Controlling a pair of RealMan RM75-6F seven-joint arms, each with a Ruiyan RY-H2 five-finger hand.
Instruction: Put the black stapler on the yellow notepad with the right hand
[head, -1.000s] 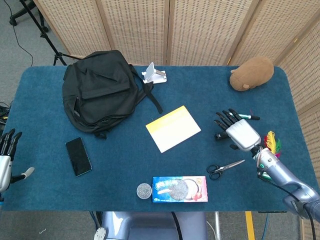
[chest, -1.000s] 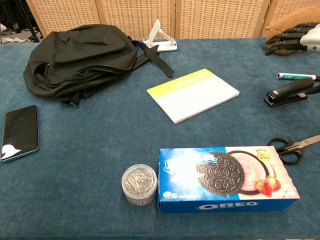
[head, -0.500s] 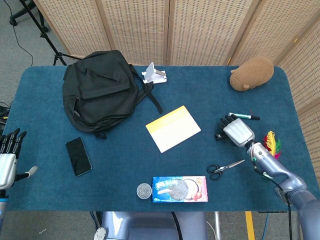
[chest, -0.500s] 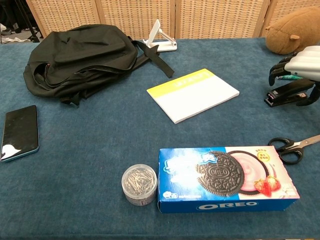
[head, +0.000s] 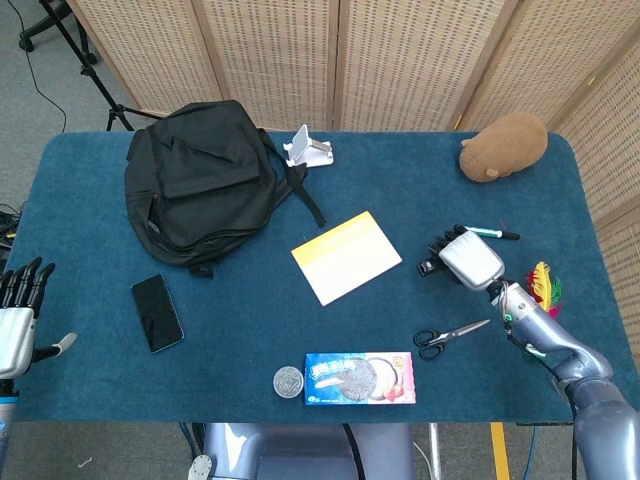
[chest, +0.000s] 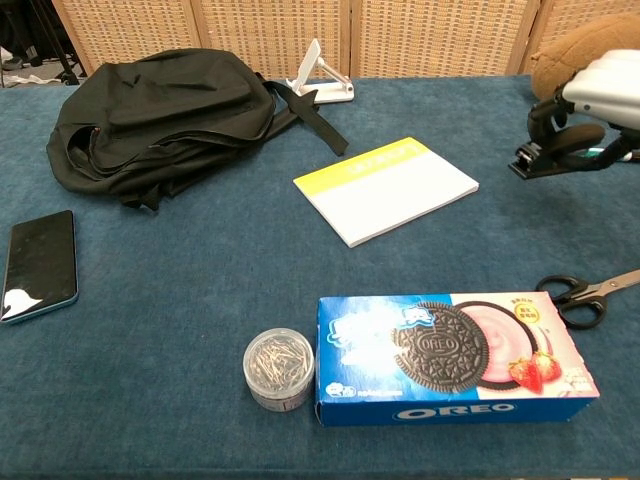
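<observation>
Right robot hand grasping black stapler, lifted off worktop just right of yellow notepad | step: carry; next: move left over notepad, lower, release | stapler long axis roughly left-right, nose toward notepad | left robot hand released, idle at worktop's left edge

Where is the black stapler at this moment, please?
The black stapler is in the right hand, lifted off the table at the right of both views, to the right of the yellow notepad and beyond the scissors.
</observation>
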